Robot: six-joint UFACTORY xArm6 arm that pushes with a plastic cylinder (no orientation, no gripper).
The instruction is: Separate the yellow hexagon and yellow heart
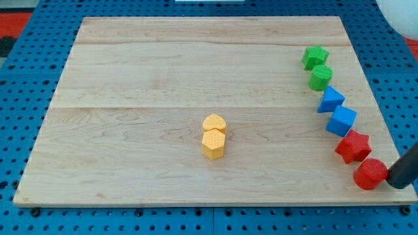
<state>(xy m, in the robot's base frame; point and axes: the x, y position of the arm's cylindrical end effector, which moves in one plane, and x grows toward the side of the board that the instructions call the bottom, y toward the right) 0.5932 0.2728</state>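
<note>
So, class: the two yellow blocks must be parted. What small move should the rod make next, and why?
Probably travel toward the view's left, to the yellow pair. My tip sits at the board's right edge, touching or nearly touching the red round block, far from the yellow heart and yellow hexagon, which touch near the middle.
</note>
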